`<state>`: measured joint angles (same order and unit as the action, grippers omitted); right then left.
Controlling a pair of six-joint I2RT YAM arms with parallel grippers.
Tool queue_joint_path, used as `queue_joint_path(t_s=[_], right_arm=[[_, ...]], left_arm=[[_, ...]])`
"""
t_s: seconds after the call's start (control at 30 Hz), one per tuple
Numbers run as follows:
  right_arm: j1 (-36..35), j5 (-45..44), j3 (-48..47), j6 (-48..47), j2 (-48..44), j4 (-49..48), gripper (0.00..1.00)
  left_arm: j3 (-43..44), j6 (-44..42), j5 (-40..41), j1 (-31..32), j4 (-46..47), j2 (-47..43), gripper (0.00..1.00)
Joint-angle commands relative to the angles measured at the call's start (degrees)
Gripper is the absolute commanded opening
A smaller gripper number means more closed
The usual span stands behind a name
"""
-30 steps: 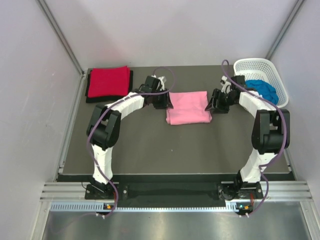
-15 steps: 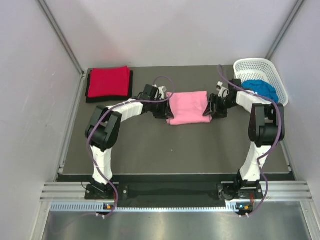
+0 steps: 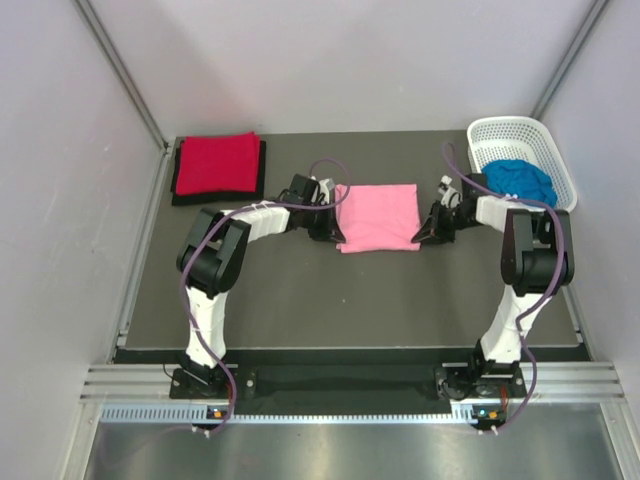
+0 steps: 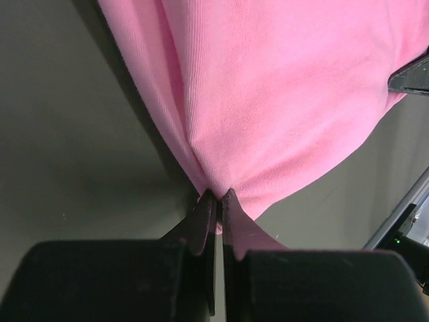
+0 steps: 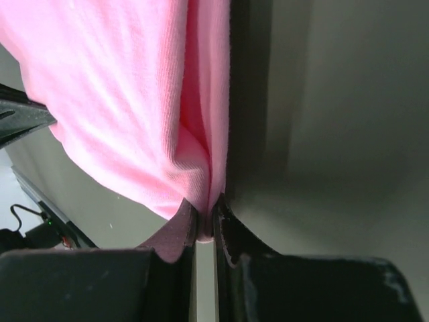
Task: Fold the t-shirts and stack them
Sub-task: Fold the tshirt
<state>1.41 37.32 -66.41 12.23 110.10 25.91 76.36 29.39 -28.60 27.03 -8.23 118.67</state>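
Note:
A folded pink t-shirt [image 3: 379, 216] lies in the middle of the dark table. My left gripper [image 3: 336, 228] is shut on its near left corner, and the wrist view shows pink cloth [image 4: 268, 100] pinched at the gripper's tips [image 4: 220, 196]. On the opposite side, my right gripper [image 3: 424, 229] is shut on the near right corner, with the cloth [image 5: 134, 100] bunched between its tips [image 5: 204, 211]. A folded red t-shirt [image 3: 218, 162] rests on a black one [image 3: 176, 190] at the back left. A bright blue t-shirt [image 3: 522, 180] sits crumpled in the basket.
The white lattice basket [image 3: 512, 130] stands at the back right corner of the table [image 3: 350, 300]. Pale walls close in on the left, right and back. Both arms reach inward over the table's middle.
Both grippers moved in toward the pink t-shirt and shut on its near corners. The shirt now lies flatter and more square than before.

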Motion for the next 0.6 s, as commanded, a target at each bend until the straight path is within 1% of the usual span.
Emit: queue_joint_path(t_s=[0.0, 0.17, 0.23, 0.27, 0.3, 0.33, 0.37, 0.4, 0.43, 0.5, 0.53, 0.57], right_arm=[[1.4, -4.7, 2.2, -0.7, -3.7, -1.2, 0.00], [1.2, -1.6, 6.0, 1.7, -5.9, -4.1, 0.00], [1.1, -2.0, 7.2, 1.9, -6.5, -4.6, 0.00], [1.1, -2.2, 7.7, 1.9, -6.6, -4.6, 0.02], [1.1, -2.4, 7.9, 1.9, -6.6, -4.6, 0.05], [1.1, -2.5, 7.9, 1.9, -6.5, -4.7, 0.09], [1.1, -3.1, 7.8, 2.1, -6.4, -4.6, 0.20], [1.1, -3.7, 7.6, 3.1, -6.2, -4.5, 0.25], [1.1, -4.2, 7.3, 3.3, -6.1, -4.1, 0.28], [1.1, -5.0, 6.1, 3.7, -6.1, -2.6, 0.36], [1.1, -6.1, 5.3, 3.9, -6.4, -2.1, 0.43], [1.2, -7.0, 4.9, 4.1, -6.9, -0.4, 0.45]], left_arm=[[-0.7, -2.1, 4.2, -0.2, -3.7, -1.1, 0.00], [-1.5, -0.6, 4.8, -0.2, -5.4, -1.6, 0.00], [-2.0, -0.1, 4.6, -0.2, -5.5, -2.2, 0.00], [-2.2, 0.1, 4.7, -0.2, -5.4, -2.5, 0.02], [-2.4, 0.4, 4.6, -0.3, -5.3, -2.8, 0.07], [-2.3, 0.7, 4.7, -0.3, -5.0, -3.1, 0.10], [-1.9, 0.8, 4.6, -0.2, -5.0, -3.5, 0.19], [-1.6, 0.9, 4.5, -0.3, -5.1, -3.7, 0.27], [-0.3, 1.3, 4.4, -0.4, -5.5, -3.8, 0.30], [1.3, 1.4, 3.6, -0.8, -7.0, -3.5, 0.33], [3.3, 1.3, 3.6, -1.0, -7.7, -3.2, 0.34], [4.5, 1.3, 3.5, -1.4, -9.1, -3.0, 0.35]])
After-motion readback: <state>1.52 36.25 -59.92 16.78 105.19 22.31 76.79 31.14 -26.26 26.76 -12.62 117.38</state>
